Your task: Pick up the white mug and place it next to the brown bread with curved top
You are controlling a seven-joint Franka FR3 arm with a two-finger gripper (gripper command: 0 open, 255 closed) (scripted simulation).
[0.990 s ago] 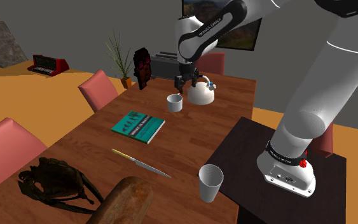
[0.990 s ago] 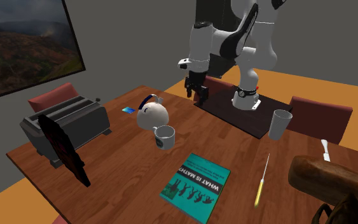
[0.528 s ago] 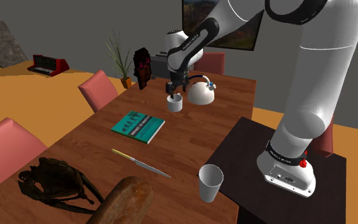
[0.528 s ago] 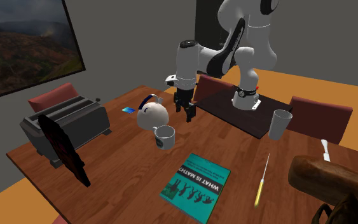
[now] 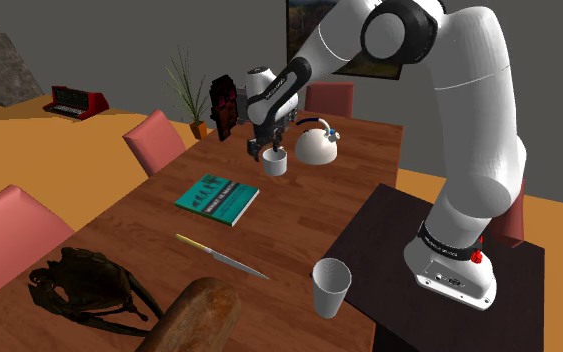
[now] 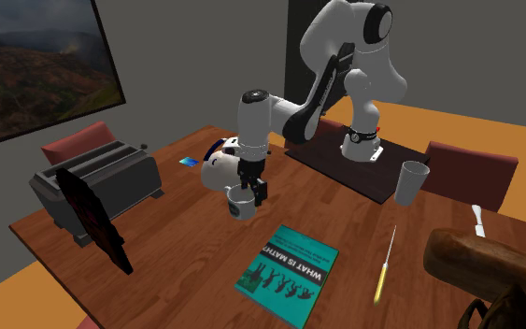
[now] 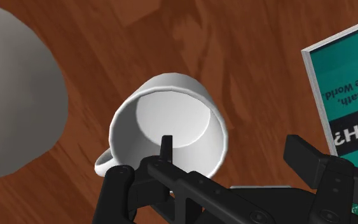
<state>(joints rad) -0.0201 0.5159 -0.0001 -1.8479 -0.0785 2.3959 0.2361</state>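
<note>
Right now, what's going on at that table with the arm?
The white arm's end effector is open and poised right at the white mug, which stands upright on the wooden table beside the white kettle. In the wrist view the mug's right wall sits between the spread fingers, unclasped, so nothing is lifted yet. The brown bread lies at the table's near end in the shoulder view, far from the mug.

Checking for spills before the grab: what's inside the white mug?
The mug looks empty: its bare white floor shows. The gripper hides part of its near wall.
</note>
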